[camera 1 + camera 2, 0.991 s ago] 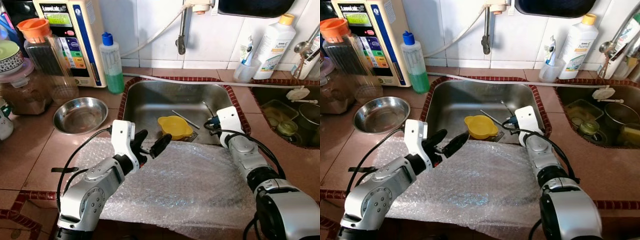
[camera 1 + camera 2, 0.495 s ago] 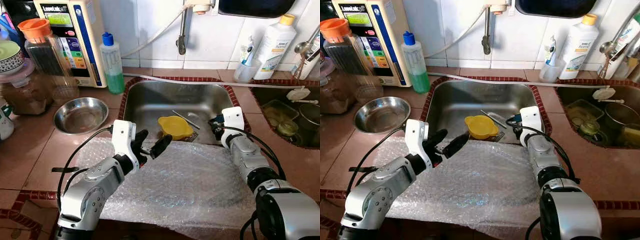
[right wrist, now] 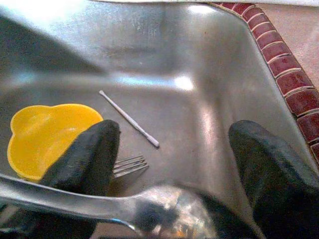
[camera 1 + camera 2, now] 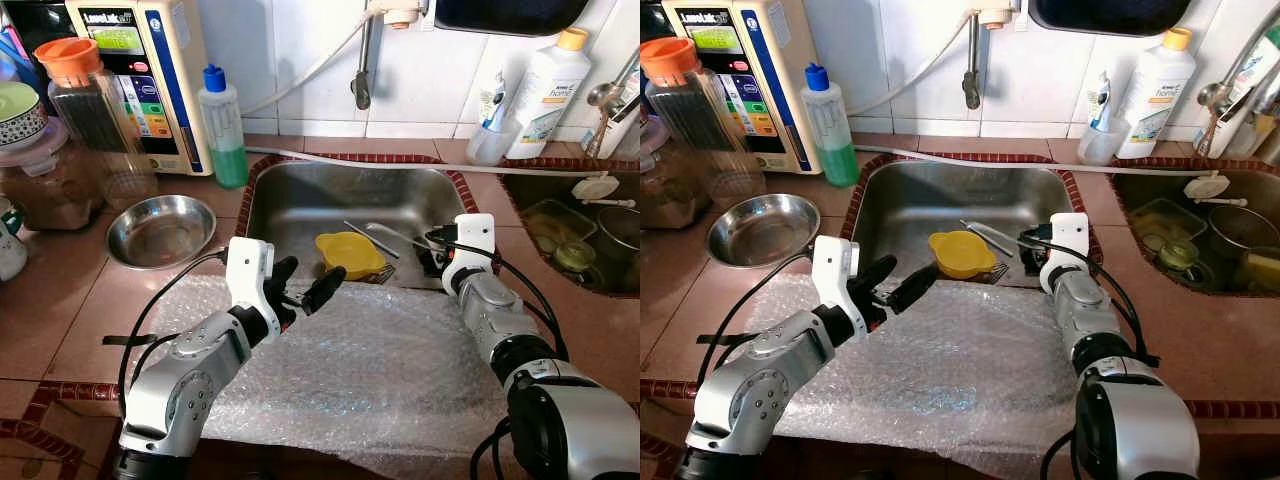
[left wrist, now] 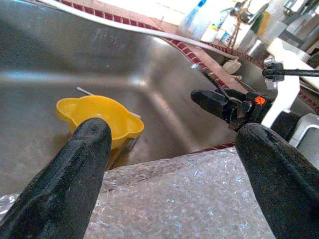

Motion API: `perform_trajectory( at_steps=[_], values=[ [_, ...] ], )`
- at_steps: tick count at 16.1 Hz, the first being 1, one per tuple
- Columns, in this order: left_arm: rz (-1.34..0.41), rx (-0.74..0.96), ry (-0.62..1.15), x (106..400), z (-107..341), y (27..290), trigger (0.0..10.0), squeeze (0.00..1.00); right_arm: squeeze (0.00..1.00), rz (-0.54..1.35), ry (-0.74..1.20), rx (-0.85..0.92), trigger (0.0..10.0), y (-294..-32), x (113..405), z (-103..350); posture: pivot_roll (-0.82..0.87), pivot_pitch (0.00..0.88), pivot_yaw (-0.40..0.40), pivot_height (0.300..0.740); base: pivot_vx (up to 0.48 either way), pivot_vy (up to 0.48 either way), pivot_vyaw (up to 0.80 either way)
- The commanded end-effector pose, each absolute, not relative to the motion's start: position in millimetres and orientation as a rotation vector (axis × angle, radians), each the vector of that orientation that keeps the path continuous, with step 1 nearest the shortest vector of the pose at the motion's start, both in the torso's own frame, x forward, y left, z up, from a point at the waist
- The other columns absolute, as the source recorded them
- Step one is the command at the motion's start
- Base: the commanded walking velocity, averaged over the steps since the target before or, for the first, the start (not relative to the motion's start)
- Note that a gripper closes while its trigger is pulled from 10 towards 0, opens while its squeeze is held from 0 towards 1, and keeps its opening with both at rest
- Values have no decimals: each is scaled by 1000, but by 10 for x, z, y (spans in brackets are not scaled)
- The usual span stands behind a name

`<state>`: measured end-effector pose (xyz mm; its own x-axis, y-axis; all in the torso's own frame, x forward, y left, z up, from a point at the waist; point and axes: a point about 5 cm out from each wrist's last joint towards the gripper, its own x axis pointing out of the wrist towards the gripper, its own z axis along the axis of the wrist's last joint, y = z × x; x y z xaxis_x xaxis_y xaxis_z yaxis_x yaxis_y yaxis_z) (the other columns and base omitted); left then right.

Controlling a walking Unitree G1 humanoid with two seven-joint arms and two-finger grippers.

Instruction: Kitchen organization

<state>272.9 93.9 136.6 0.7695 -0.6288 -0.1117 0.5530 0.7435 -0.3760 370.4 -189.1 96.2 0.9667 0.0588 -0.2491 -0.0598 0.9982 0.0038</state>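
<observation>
A yellow plastic bowl sits in the steel sink near its front edge, with a fork and a thin white stick beside it. My left gripper hovers open over the bubble wrap, pointing at the bowl. My right gripper is low in the sink's right side, its fingers standing apart. A metal spoon juts from it toward the bowl. The spoon lies across the finger roots; whether it is pinched I cannot tell.
A steel bowl, a green soap bottle, a jar with an orange lid and a water purifier stand at the left. A tap hangs over the sink. A second basin with dishes lies right.
My right gripper has turned in place inside the sink, and the spoon now sticks out beside it. The left arm and the yellow bowl have stayed put.
</observation>
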Motion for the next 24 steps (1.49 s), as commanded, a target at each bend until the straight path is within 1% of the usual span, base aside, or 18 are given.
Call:
perform_trajectory(
  at_steps=[1, 3, 4, 5, 7, 8, 9, 10, 11, 12, 14, 15, 16, 17, 19, 20, 23, 24],
  values=[
    [-656, -321, 230, 2745, 1386, 926, 10000, 1000, 1000, 76, 274, 29, 10000, -1844, 3725, 971, 130, 41, 33, 740, 0, 0, 0],
    [-654, -321, 229, 2746, 1386, 925, 10000, 1000, 1000, 99, 320, 32, 10000, -1810, 3725, 945, 130, 41, 32, 740, 0, 0, 0],
    [-653, -318, 228, 2745, 1383, 924, 10000, 1000, 1000, 87, 332, 71, 10000, -1814, 3737, 957, 128, 41, 31, 740, 0, 0, 0],
    [-652, -318, 228, 2747, 1383, 923, 10000, 1000, 1000, 103, 329, 39, 10000, -1806, 3743, 971, 128, 42, 30, 740, 0, 0, 0],
    [-651, -318, 226, 2747, 1382, 918, 10000, 1000, 1000, 99, 278, -89, 10000, -1826, 3763, 1033, 127, 42, 28, 740, 0, 0, 0],
    [-650, -320, 225, 2746, 1381, 916, 10000, 1000, 1000, 70, 231, -294, 10000, -1877, 3783, 1103, 127, 42, 28, 740, 0, 0, 0],
    [-649, -319, 226, 2744, 1377, 914, 10000, 1000, 949, 78, 234, -360, 10000, -1874, 3785, 1104, 124, 45, 27, 740, 0, 0, 0],
    [-649, -321, 227, 2742, 1374, 911, 10000, 1000, 686, 128, 285, -368, 10000, -1832, 3771, 1049, 124, 45, 27, 740, 0, 0, 0],
    [-650, -319, 227, 2741, 1374, 907, 10000, 1000, 0, 164, 311, -327, 10000, -1787, 3765, 1022, 122, 46, 26, 740, 0, 0, 0],
    [-650, -319, 226, 2745, 1374, 905, 10000, 1000, 0, 186, 323, -392, 10000, -1770, 3759, 1005, 122, 46, 26, 740, 0, 0, 0],
    [-649, -318, 224, 2747, 1374, 900, 10000, 996, 0, 196, 330, -402, 10000, -1762, 3752, 989, 123, 43, 24, 740, 0, 0, 0],
    [-649, -320, 224, 2748, 1374, 900, 10000, 863, 0, 200, 329, -433, 10000, -1763, 3756, 995, 123, 43, 24, 740, 0, 0, 0],
    [-649, -319, 224, 2748, 1374, 900, 10000, 369, 0, 206, 338, -416, 10000, -1766, 3756, 993, 123, 43, 24, 740, 0, 0, 0],
    [-649, -318, 225, 2748, 1373, 899, 10000, 0, 0, 228, 335, -423, 10000, -1755, 3760, 1004, 123, 43, 24, 740, 0, 0, 0],
    [-649, -313, 225, 2744, 1372, 903, 10000, 0, 0, 169, 312, -289, 10000, -1804, 3808, 1102, 125, 44, 24, 740, 0, 0, 0],
    [-649, -312, 225, 2743, 1371, 901, 10000, 0, 0, 177, 298, -359, 10000, -1800, 3813, 1118, 122, 44, 24, 740, 0, 0, 0],
    [-650, -308, 226, 2742, 1365, 894, 10000, 0, 0, 112, 185, -322, 10000, -1797, 3856, 1250, 124, 45, 24, 740, 0, 0, 0],
    [-648, -307, 227, 2741, 1363, 897, 10000, 0, 0, 114, 224, -287, 10000, -1813, 3847, 1210, 125, 46, 25, 740, 0, 0, 0]
  ],
)
